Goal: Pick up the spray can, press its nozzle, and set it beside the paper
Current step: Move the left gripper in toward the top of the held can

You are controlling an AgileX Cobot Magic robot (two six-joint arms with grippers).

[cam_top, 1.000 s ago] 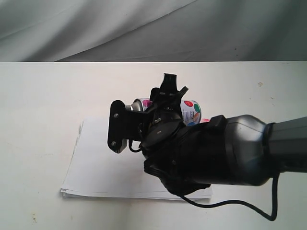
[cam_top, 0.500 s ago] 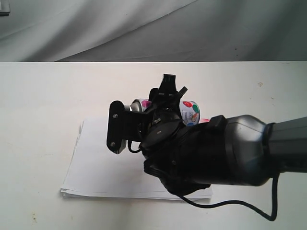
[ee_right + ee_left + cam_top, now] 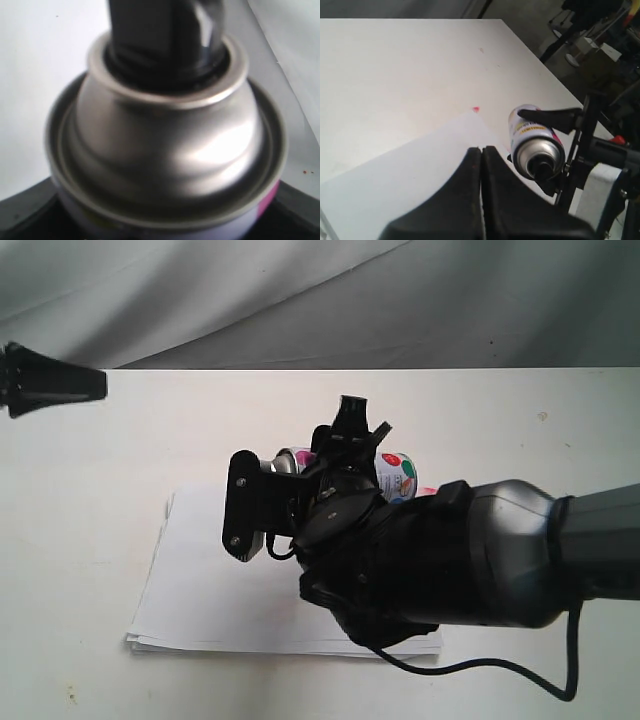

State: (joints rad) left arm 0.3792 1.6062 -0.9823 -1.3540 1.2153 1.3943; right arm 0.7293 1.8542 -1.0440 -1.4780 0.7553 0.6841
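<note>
Silver spray can (image 3: 398, 472) lies sideways, clamped in the right end effector (image 3: 348, 445), over the paper (image 3: 200, 580).

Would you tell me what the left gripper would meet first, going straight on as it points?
Likely the paper, since the left gripper aims at it, passing beside the spray can; depth is unclear, so this is a guess.

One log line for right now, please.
right gripper: shut on spray can, held tilted | left gripper: shut, clear of nozzle | paper: flat on table
</note>
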